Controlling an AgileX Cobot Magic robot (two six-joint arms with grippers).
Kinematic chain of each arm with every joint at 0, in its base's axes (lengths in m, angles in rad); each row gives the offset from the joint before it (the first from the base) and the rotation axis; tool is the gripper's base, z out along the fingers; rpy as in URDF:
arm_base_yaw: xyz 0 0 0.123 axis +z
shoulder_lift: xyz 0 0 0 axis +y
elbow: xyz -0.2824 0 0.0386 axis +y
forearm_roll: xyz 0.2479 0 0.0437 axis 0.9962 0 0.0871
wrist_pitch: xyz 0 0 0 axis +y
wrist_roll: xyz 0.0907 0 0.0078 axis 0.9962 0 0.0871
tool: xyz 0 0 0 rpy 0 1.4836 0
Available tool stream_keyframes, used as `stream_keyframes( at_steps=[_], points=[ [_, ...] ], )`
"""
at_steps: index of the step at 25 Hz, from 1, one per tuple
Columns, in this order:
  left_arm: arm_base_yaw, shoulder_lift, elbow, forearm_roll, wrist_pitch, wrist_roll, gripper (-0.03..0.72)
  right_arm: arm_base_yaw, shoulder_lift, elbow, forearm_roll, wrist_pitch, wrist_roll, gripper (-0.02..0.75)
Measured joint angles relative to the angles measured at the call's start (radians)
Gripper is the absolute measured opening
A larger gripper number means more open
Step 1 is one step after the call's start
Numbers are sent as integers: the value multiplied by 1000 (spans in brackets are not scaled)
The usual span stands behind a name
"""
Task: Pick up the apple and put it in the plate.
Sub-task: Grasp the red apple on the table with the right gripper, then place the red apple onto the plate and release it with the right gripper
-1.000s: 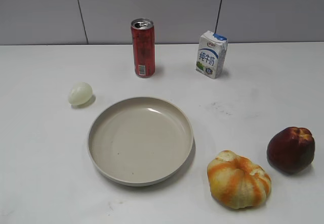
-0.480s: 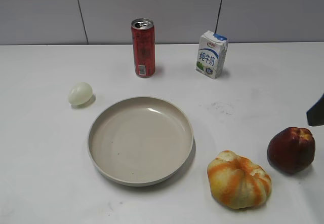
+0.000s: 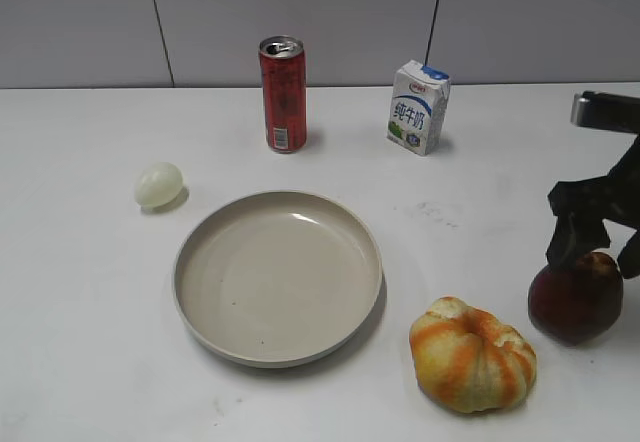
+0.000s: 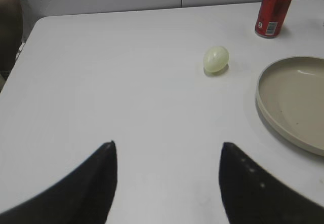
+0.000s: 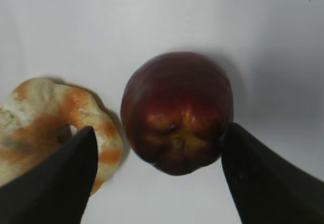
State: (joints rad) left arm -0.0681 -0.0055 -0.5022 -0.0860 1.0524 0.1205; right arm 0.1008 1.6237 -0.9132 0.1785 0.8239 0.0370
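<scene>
A white desk point(image 3: 90, 312) carries everything, backed by a grey panelled wall. The largest thing on it is the plate point(image 3: 277, 276), a round beige dish with a raised rim, lying near the middle of the exterior view with nothing in it; its left rim also shows at the right edge of the left wrist view point(image 4: 293, 102). Next in size is the orange-and-yellow ribbed pumpkin-like fruit point(image 3: 472, 353), sitting to the right of the plate and toward the front. Just beside it, further right, rests the apple point(image 3: 575, 297), dark red with a yellowish patch round its dimple, on the desk and well apart from the plate. The right claw point(image 3: 598, 240) hangs directly above the apple with its black fingers spread; in the right wrist view the apple point(image 5: 177, 112) lies between the two fingertips of that claw point(image 5: 158, 155), and I cannot tell whether they touch the skin. The left claw point(image 4: 167, 150) hovers over bare desk, its fingers likewise spread wide and holding nothing. At the back stand a red can point(image 3: 283, 94) and a small white milk carton point(image 3: 417, 107). Smallest is the pale egg-shaped object point(image 3: 159, 184), left of the plate.
</scene>
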Motion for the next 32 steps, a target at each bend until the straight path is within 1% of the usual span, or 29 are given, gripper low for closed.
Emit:
stream_keyframes(
  at_steps=[3,7,10,12,15,18,20,21,23,25,29,32],
  points=[
    [0,0,0,0,0,0,487,0,60,0,-44,-20,32,605],
    [0,0,0,0,0,0,487,0,90,-7,-53,-46,43,603],
    [0,0,0,0,0,0,487,0,91,-8,-54,-45,45,576],
    [0,0,0,0,0,0,487,0,91,-9,-54,-40,45,575],
    [0,0,0,0,0,0,487,3,95,-36,-59,-5,38,575],
    [0,0,0,0,0,0,487,28,97,-121,-78,67,34,575],
    [0,0,0,0,0,0,487,75,97,-197,-92,102,31,575],
    [0,0,0,0,0,0,487,111,98,-243,-95,114,31,575],
    [0,0,0,0,0,0,487,192,106,-331,-98,123,32,575],
    [0,0,0,0,0,0,487,290,132,-435,-99,132,37,575],
    [0,0,0,0,0,0,487,459,266,-667,-97,201,56,575],
    [0,0,0,0,0,0,487,542,404,-831,-104,268,75,575]
  ],
)
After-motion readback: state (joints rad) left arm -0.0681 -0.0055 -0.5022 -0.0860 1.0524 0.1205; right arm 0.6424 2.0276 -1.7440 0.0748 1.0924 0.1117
